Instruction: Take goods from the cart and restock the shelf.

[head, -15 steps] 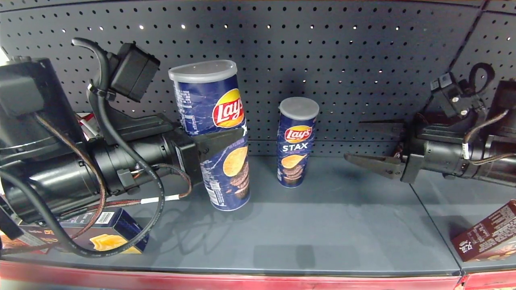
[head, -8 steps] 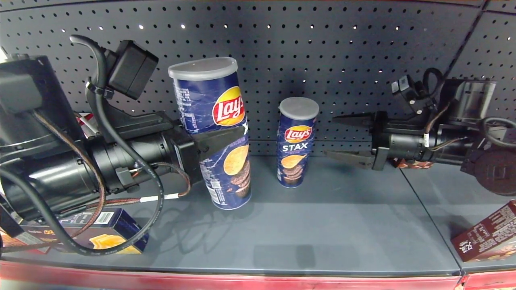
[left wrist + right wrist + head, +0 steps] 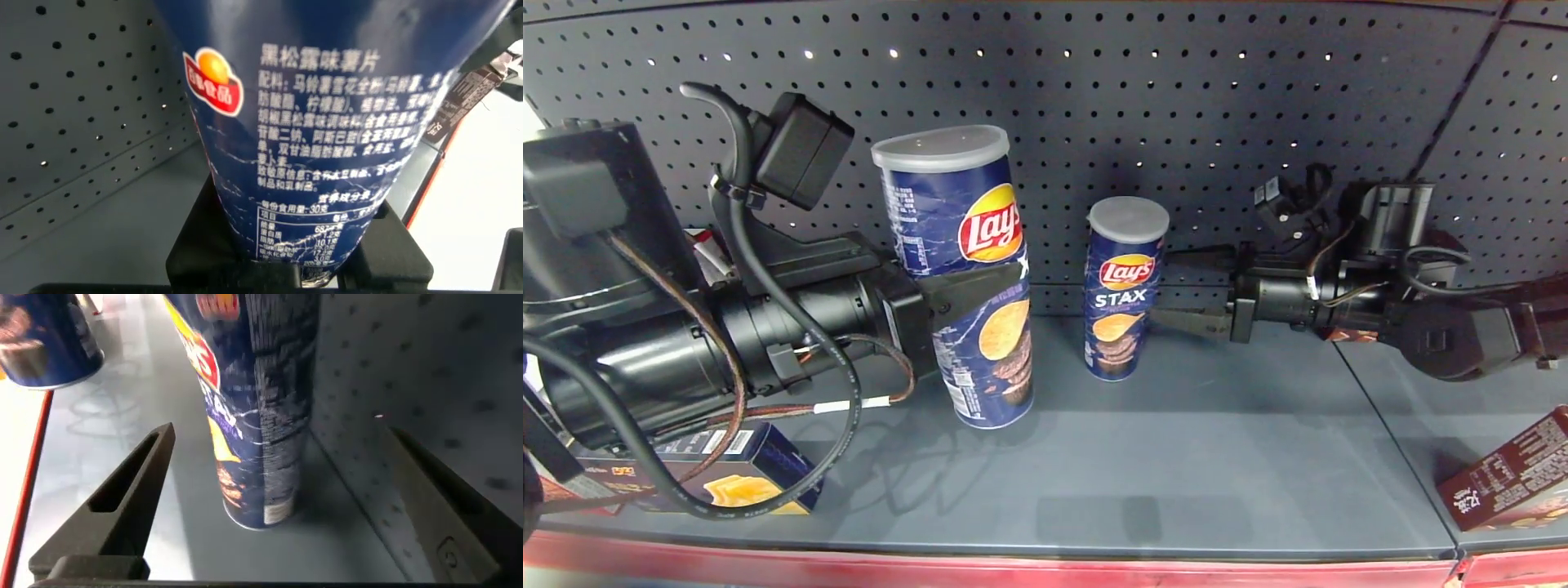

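Head view: L tool (image 3: 972,286) clamps big blue chip can (image 3: 956,204); R tool (image 3: 1176,286) agape beside small can (image 3: 1123,302).

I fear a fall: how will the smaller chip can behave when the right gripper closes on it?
The smaller can stands tall on a narrow base, so an off-centre touch may tip it, and then it would likely roll. Its smooth wrap looks slippery for the open right gripper.
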